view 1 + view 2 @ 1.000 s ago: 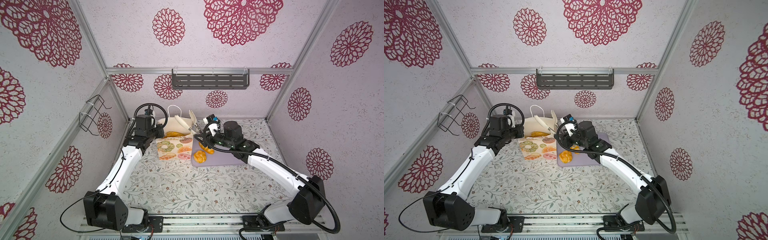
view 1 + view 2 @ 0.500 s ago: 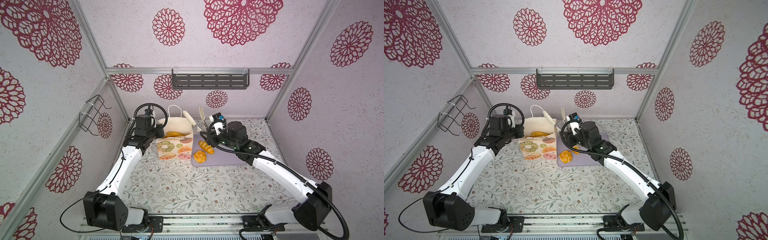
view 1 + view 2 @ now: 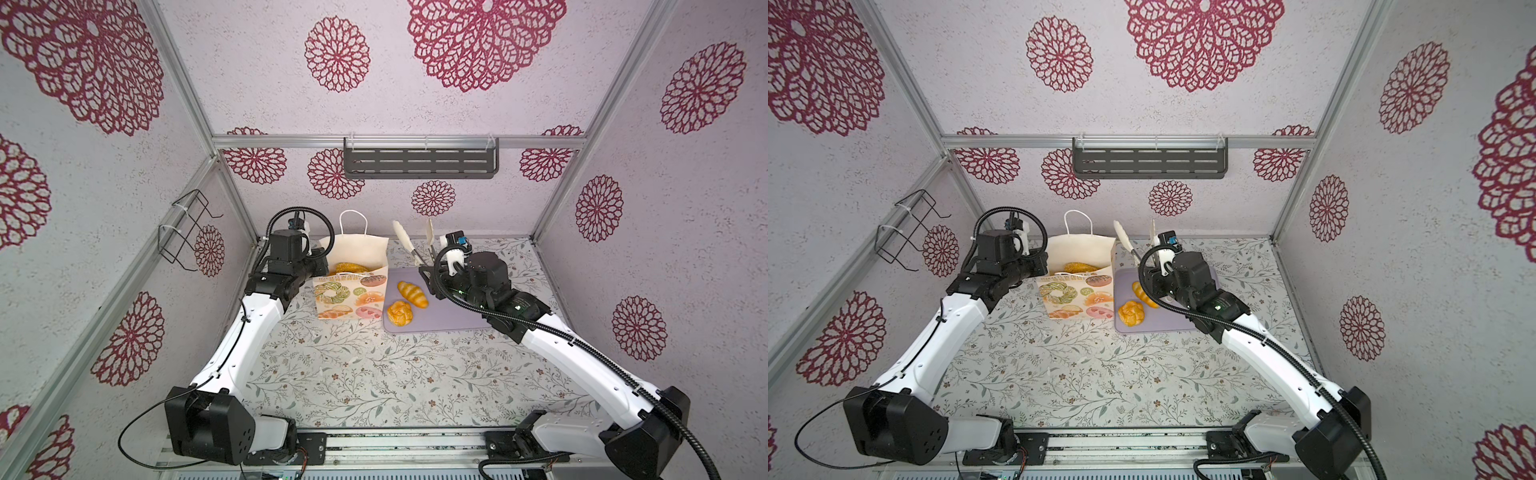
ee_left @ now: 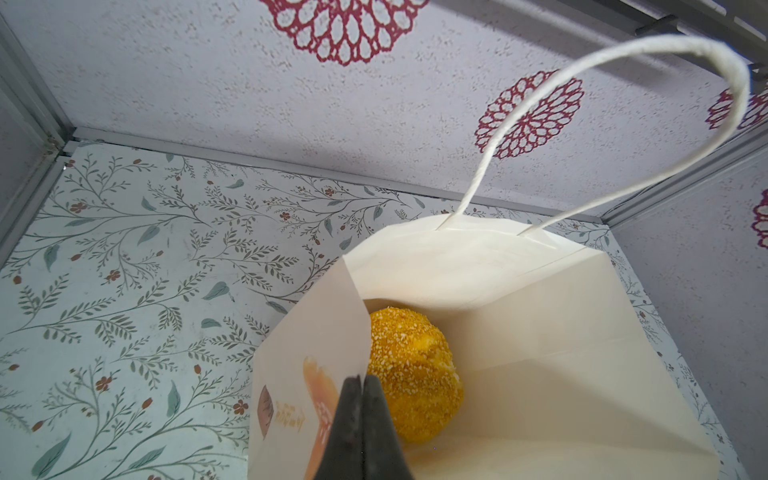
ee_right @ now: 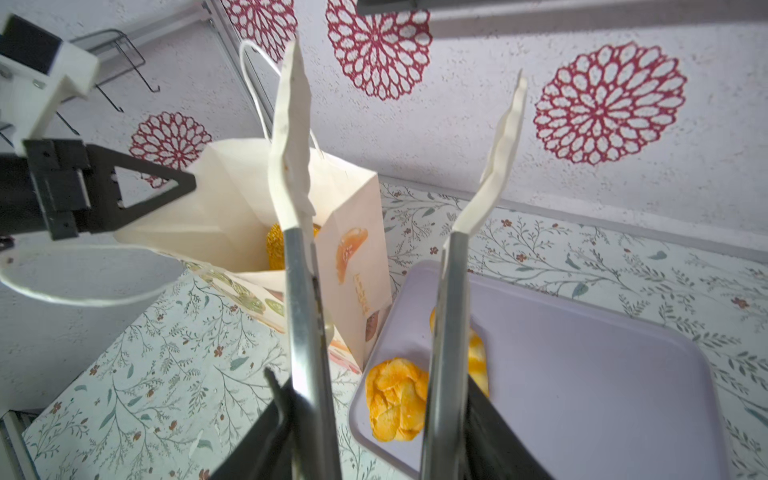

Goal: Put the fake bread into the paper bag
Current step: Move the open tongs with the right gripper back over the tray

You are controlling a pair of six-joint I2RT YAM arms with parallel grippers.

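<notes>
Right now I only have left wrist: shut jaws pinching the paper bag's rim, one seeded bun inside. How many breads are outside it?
Observer: Two, a ridged oval loaf and a round knotted bun, both on the lilac tray beside the paper bag.
Operator: Right arm carrying anything?
Observer: The right gripper is clamped on tongs; their tips are spread, nothing between them.
Operator: Tips over the bag?
Observer: No. In both top views they stand raised, just right of its mouth.
</notes>
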